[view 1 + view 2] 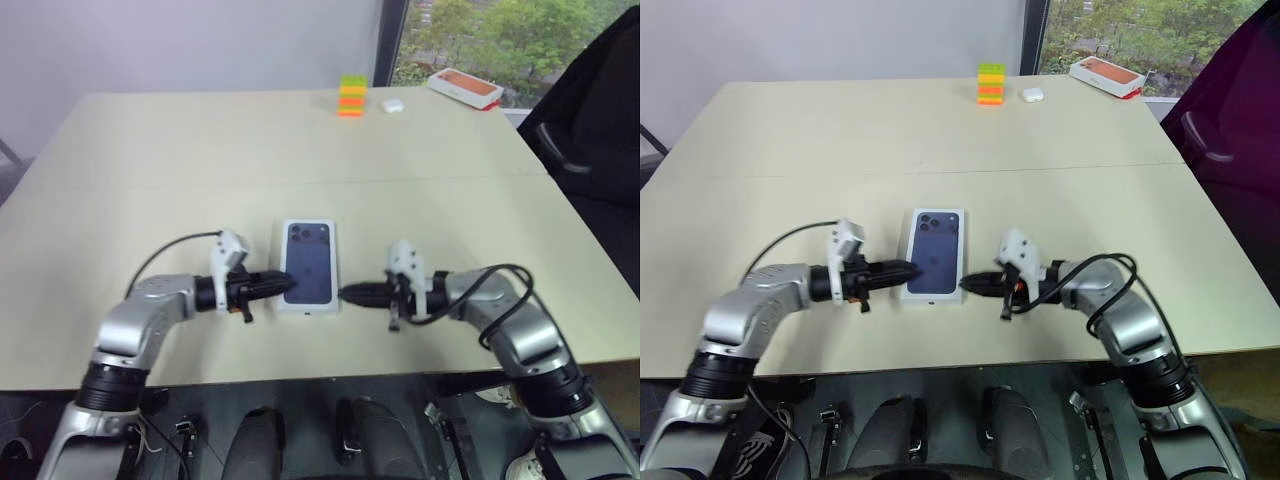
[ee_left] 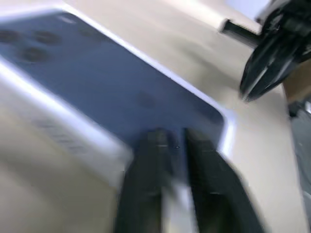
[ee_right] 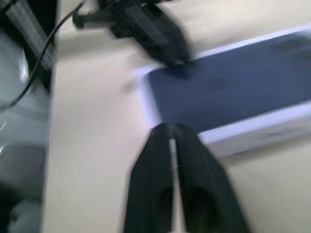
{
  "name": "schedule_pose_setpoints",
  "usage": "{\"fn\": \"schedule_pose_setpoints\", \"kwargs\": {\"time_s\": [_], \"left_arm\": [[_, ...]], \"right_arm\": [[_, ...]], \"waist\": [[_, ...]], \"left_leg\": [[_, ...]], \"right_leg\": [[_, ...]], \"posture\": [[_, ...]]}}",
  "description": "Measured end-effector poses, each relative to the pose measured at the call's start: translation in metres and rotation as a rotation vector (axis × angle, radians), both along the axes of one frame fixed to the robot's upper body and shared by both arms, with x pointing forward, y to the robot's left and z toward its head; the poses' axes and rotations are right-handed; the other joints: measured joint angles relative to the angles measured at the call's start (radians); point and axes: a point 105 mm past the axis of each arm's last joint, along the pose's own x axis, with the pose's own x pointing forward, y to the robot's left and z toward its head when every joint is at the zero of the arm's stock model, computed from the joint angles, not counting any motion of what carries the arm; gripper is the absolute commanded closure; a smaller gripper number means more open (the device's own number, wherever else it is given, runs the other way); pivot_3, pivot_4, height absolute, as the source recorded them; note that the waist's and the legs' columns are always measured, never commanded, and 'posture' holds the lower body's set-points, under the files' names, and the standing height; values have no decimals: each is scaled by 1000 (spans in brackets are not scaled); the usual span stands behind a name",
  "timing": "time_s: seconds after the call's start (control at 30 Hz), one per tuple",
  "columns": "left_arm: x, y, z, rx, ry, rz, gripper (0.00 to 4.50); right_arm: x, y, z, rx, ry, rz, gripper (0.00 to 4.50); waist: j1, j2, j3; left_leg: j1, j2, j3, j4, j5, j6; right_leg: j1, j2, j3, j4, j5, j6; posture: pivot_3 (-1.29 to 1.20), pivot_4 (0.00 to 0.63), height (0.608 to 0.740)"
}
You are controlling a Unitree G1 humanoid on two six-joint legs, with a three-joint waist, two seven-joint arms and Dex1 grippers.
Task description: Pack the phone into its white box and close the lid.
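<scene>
A: Your left fingers (image 1: pixel 272 284) stand slightly parted over the lid (image 1: pixel 308 262); right fingers (image 1: pixel 352 294) nearly together, just beside it.
B: Box sits lidded, mid-bench (image 1: pixel 200 160). Packing looks done, so you withdraw next.

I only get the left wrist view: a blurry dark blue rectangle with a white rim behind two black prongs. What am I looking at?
Observer: The head views show it whole. It is the white box lid printed with a dark blue phone picture, sitting flat on its box on the beige table.
Operator: And the black claw in my corner?
Observer: That is the right gripper, pointing at the box's right side. The left gripper points at its left side.
Operator: Anything else out there?
Observer: Near the far edge there is a stack of green, yellow and orange blocks, a small white case and a white box with an orange top.
</scene>
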Motion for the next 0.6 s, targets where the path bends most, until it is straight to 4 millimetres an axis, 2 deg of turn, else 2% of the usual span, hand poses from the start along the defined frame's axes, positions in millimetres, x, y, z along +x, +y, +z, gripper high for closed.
{"fn": "schedule_pose_setpoints", "kwargs": {"time_s": [0.13, 0.17, 0.2, 0.33, 0.4, 0.5, 0.6], "left_arm": [[11, 36, 24, 14, -85, 84, 359], [14, 44, 30, 15, -104, 99, 0], [15, 49, 32, 21, -112, 107, 0], [20, 75, 31, 70, -119, 158, 0], [20, 81, 34, 77, -142, 174, 0], [17, 91, 33, 88, -152, 199, 0], [9, 106, 31, 65, -161, 249, 0]], "right_arm": [[14, -23, 25, 20, -64, -75, 1142], [17, -27, 30, 26, -75, -77, 612], [18, -30, 32, 24, -77, -78, 133], [26, -59, 34, 4, -68, -119, 55], [28, -69, 35, -6, -72, -128, 55], [29, -77, 38, -7, -101, -127, 55], [24, -96, 38, -50, -155, -138, 55]], "waist": [[6, 0, 0], [7, 0, 0], [7, 0, 0], [6, 0, 0], [6, 0, 0], [3, 1, 0], [2, 1, 0]], "left_leg": [[-2, 0, -1, 0, 0, 0], [-2, 0, 0, 0, 0, 0], [-2, 0, 0, 0, 0, 0], [-2, -1, 1, 1, 0, 0], [-2, -1, 1, 0, 0, 0], [-2, 0, 1, 0, 0, 0], [-2, 0, 1, 0, 0, 0]], "right_leg": [[-1, 0, -2, 0, 0, 0], [-1, 0, -2, -1, 0, 0], [-1, -1, -2, -1, 0, 0], [-1, -1, -1, -2, 0, 0], [-1, -1, -1, -2, 0, 0], [-2, -1, -1, -1, 0, 0], [-2, -1, -1, -1, 0, 0]], "posture": [[0, 150, 740], [0, 150, 740], [0, 150, 740], [0, 150, 740], [0, 150, 740], [0, 150, 740], [0, 150, 740]]}}
